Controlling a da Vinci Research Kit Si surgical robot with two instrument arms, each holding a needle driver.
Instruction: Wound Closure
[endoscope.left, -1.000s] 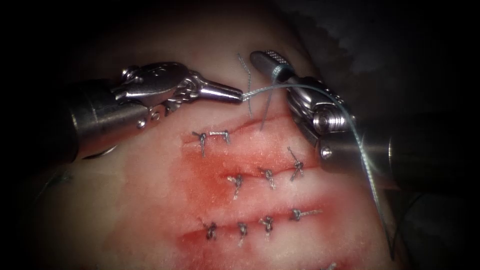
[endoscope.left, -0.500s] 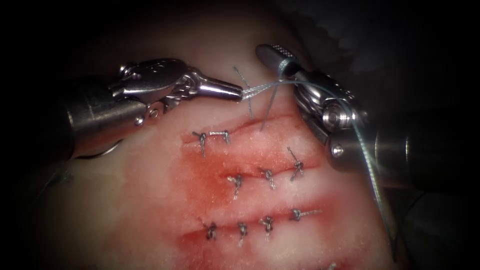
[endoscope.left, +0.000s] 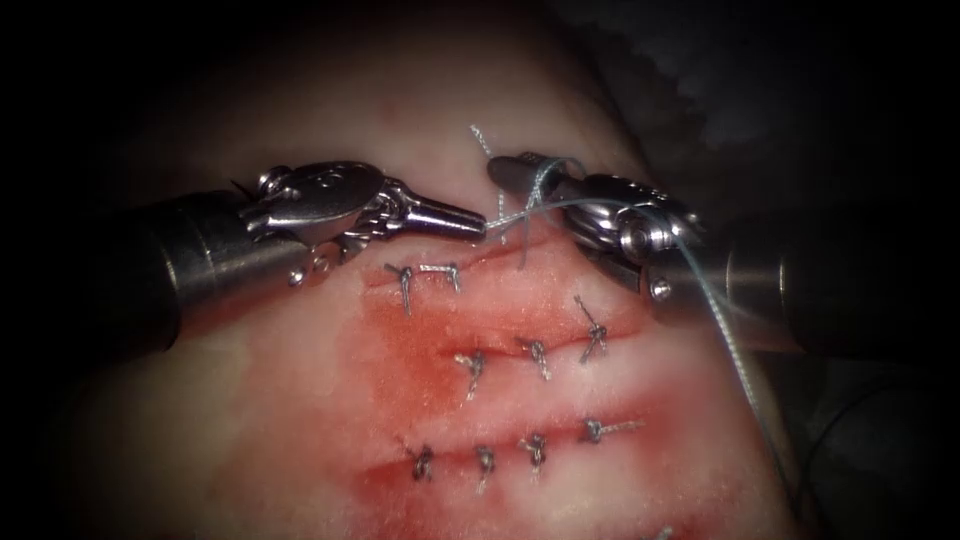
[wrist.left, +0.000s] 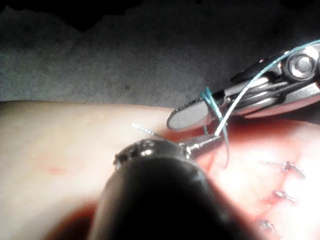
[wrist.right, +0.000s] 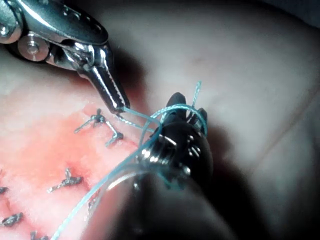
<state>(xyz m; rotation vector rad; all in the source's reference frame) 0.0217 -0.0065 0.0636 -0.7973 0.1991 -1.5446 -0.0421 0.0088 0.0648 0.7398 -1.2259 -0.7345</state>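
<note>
1. Endoscope view: the left tool (endoscope.left: 478, 226), jaws clamped on the thread (endoscope.left: 510, 215), meets the right tool (endoscope.left: 500, 172) above the top cut in the tissue (endoscope.left: 300, 400).
2. Thread is wrapped around the right tool's jaws; whether they are parted or closed cannot be told.
3. Good knot work here likely calls for even, gentle tension on both strands.
4. The needle is hard to make out.

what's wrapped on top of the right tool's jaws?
Pale blue-grey thread loops over the silver right tool; the silver left tool, jaws shut, grips the strand partway along. Whatever lies between the right tool's jaws is hidden by the loop.
</note>
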